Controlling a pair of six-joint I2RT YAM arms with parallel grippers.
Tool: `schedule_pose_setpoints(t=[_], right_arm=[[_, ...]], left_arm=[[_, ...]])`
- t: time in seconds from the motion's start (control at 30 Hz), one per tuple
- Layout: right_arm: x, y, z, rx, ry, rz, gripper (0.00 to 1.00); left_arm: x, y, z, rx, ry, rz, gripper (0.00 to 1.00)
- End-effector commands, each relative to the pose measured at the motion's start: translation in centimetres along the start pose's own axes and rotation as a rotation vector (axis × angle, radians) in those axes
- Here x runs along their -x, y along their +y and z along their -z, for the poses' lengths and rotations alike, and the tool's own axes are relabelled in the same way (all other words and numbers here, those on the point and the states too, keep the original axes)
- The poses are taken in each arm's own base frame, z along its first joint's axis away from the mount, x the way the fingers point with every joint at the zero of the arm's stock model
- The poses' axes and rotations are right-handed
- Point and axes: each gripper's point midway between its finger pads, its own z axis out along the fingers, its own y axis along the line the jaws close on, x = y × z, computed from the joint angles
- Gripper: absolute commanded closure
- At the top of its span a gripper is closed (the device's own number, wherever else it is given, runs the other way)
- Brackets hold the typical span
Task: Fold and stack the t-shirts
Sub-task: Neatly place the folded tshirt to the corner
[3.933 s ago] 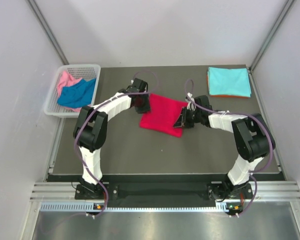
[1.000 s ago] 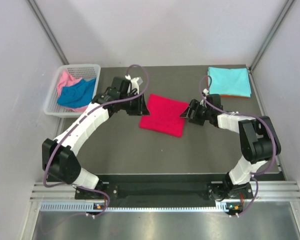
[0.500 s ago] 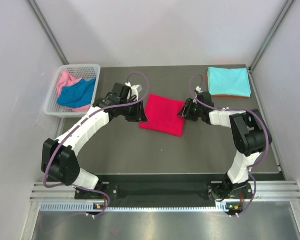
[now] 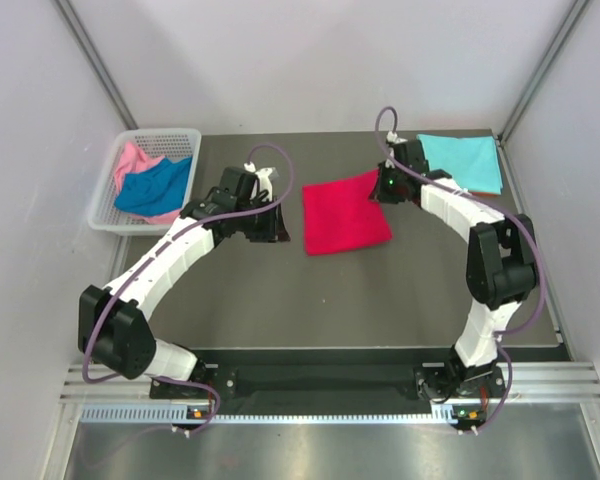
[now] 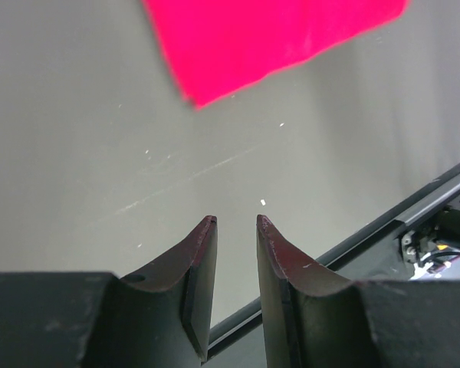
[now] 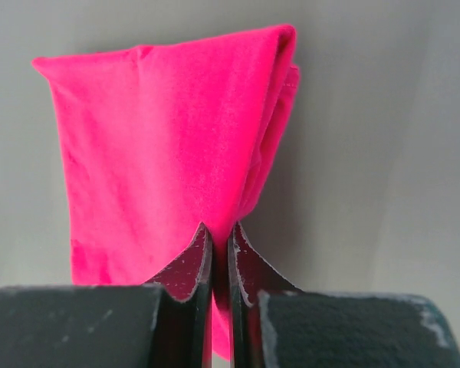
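- The crimson shirt (image 4: 345, 212) lies folded into a rough rectangle at mid-surface. It sits askew, with its far right corner pointing toward the stack.
- Handling, judged: it is light, soft and limp. It has no stiffness of its own, so any part you do not support will droop and the layers can slide open.
- The right wrist view shows the crimson shirt (image 6: 169, 138) with its folded edge bulging along one side, so there are several plies there.
- The right gripper (image 4: 380, 185) is clenched on that far right corner. In its own view the right gripper (image 6: 215, 238) has its jaws pressed together with cloth between them.
- Judged risk: a one-corner pinch may catch only the top plies. If you lift or drag from there, the fold may peel apart.
- Where to hold, judged: take the thick folded edge with all layers in the bite, and use a second hold on the opposite side.
- The left gripper (image 4: 283, 228) hangs just beside the shirt's left edge, not touching it. In its wrist view the left gripper (image 5: 236, 226) has its jaws parted with nothing between them. A shirt corner (image 5: 268, 38) shows ahead over the bare surface (image 5: 100, 115).
- The turquoise shirt (image 4: 465, 158) lies folded at the far right corner. An edge of the orange shirt (image 4: 485, 191) shows beneath it.
- The blue shirt (image 4: 152, 188) and pink shirt (image 4: 132, 160) sit crumpled in the basket (image 4: 105, 215) at far left, not yet folded.
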Motion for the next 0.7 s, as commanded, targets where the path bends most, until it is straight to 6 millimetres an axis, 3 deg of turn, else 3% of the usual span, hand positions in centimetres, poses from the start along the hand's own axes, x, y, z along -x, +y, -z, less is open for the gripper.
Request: schedule_pose_setpoints(t=[0.0, 0.07, 0.1, 0.17, 0.2, 0.27, 0.3, 0.37, 0.47, 0.67], right_arm=[[2.5, -2.6, 0.9, -0.136, 0.016, 0.087, 1.00], [3.0, -4.0, 0.8, -0.199, 0.037, 0.114, 1.00], [5.2, -4.1, 1.2, -0.214, -0.005, 0.121, 1.00], [6.4, -5.0, 1.5, -0.254, -0.007, 0.145, 1.00], [8.1, -5.4, 1.6, -0.275, -0.036, 0.148, 1.00], [8.9, -6.8, 1.9, -0.331, -0.032, 0.171, 1.00], [10.5, -7.1, 2.5, -0.345, -0.064, 0.172, 1.00], [11.3, -8.7, 3.2, -0.392, -0.062, 0.190, 1.00], [13.7, -9.7, 4.6, -0.417, -0.105, 0.210, 1.00], [16.0, -11.8, 6.5, -0.449, -0.157, 0.210, 1.00]], left_arm=[[0.4, 0.6, 0.2, 0.019, -0.031, -0.033, 0.68], [0.7, 0.8, 0.4, 0.038, -0.040, -0.034, 0.68], [0.8, 0.8, 0.4, 0.040, -0.046, -0.036, 0.68], [0.7, 1.0, 0.4, 0.046, -0.048, -0.036, 0.68], [0.7, 1.0, 0.5, 0.048, -0.048, -0.037, 0.67], [0.6, 1.2, 0.3, 0.056, -0.039, -0.037, 0.68], [0.6, 1.2, 0.3, 0.055, -0.038, -0.037, 0.68], [0.4, 1.4, 0.2, 0.061, -0.034, -0.036, 0.68], [0.4, 1.5, 0.1, 0.064, -0.031, -0.037, 0.68], [0.0, 1.7, -0.5, 0.063, -0.007, -0.036, 0.68]])
